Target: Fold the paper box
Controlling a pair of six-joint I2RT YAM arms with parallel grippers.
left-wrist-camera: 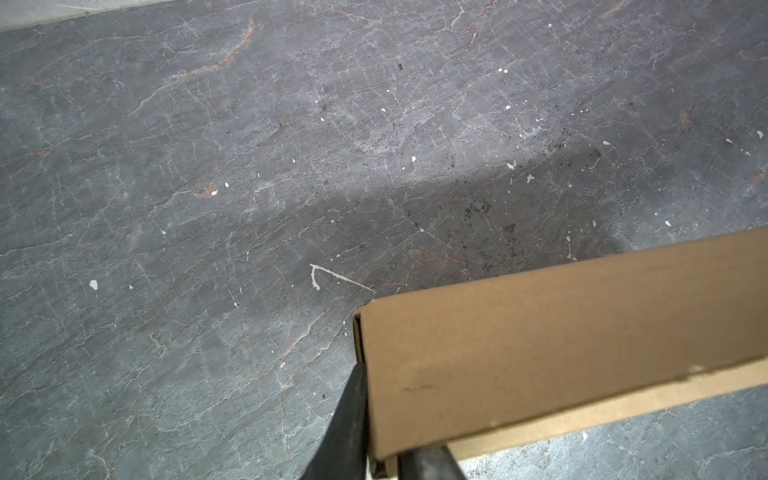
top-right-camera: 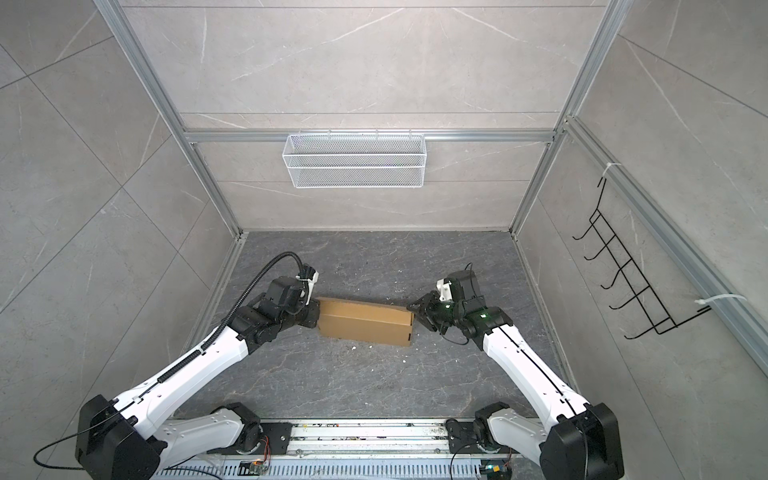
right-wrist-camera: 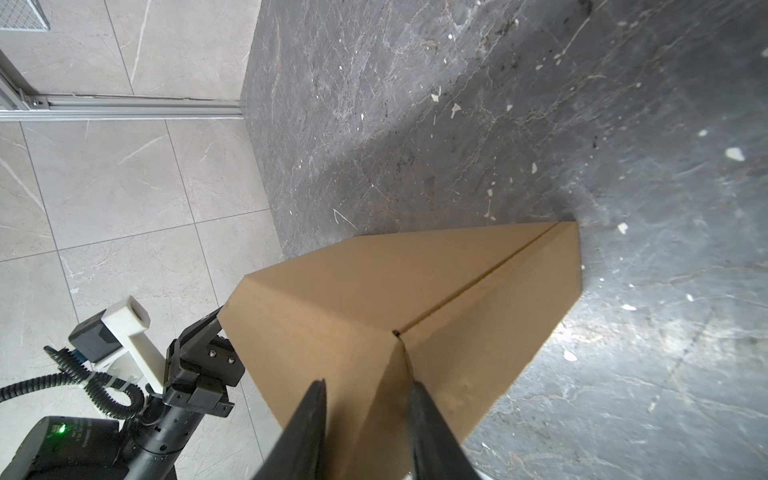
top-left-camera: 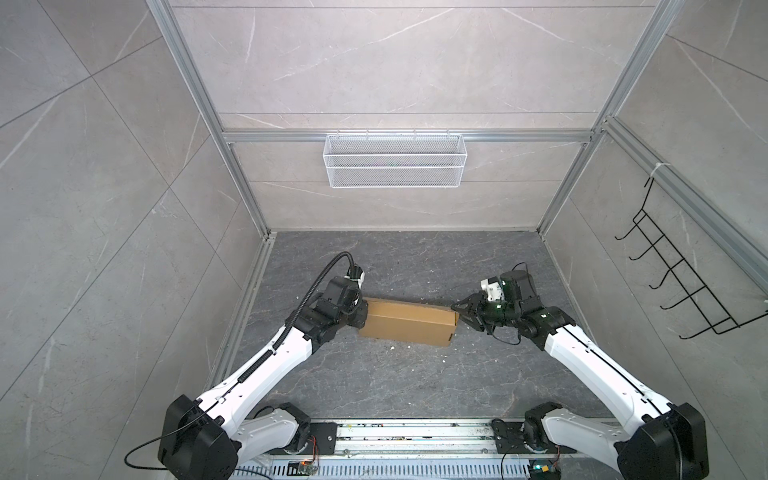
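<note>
Our left gripper [left-wrist-camera: 380,415] pinches narrowly on one end wall of the paper box [top-left-camera: 409,322], with a finger on each side of the cardboard. Our right gripper [right-wrist-camera: 368,384] straddles the opposite end, jaws partly apart around a folded corner; we cannot tell whether they press it. The box lies folded shut, long and low, on the dark stone tabletop [top-left-camera: 415,374], between both arms.
</note>
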